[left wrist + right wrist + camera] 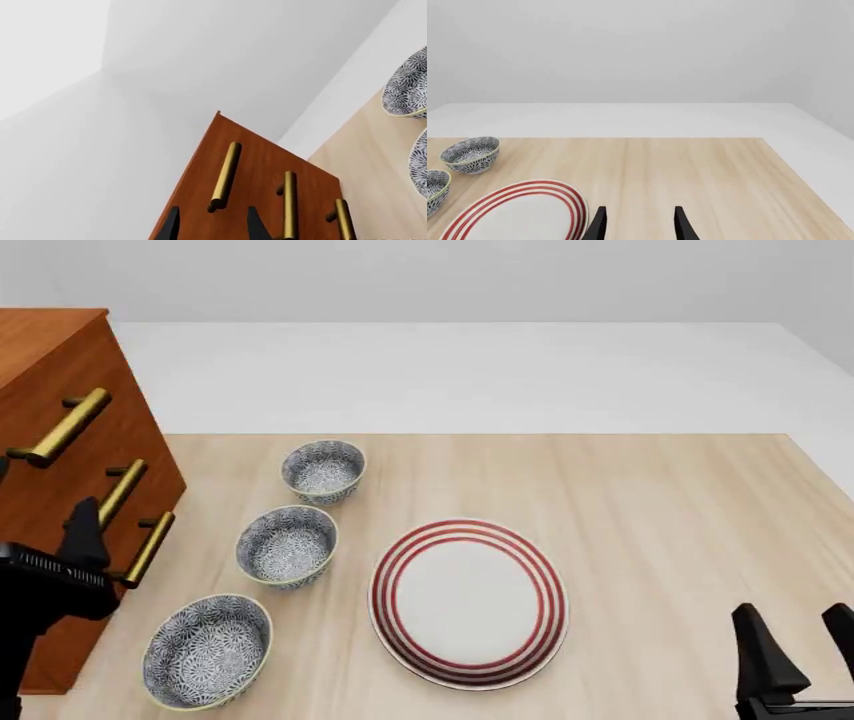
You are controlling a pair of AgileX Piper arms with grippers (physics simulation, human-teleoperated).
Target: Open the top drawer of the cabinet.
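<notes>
Left gripper [212,222] open near top drawer [227,175] handle

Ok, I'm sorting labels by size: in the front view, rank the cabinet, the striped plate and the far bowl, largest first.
1. cabinet, though cropped by the frame edge
2. red-striped plate
3. far bowl

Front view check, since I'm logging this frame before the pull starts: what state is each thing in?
top drawer: shut, handle not gripped
cabinet: upright, all drawers shut
left gripper: open, fingers either side of the top handle
right gripper: open, empty
three bowls: upright, empty
plate: flat, empty
</notes>
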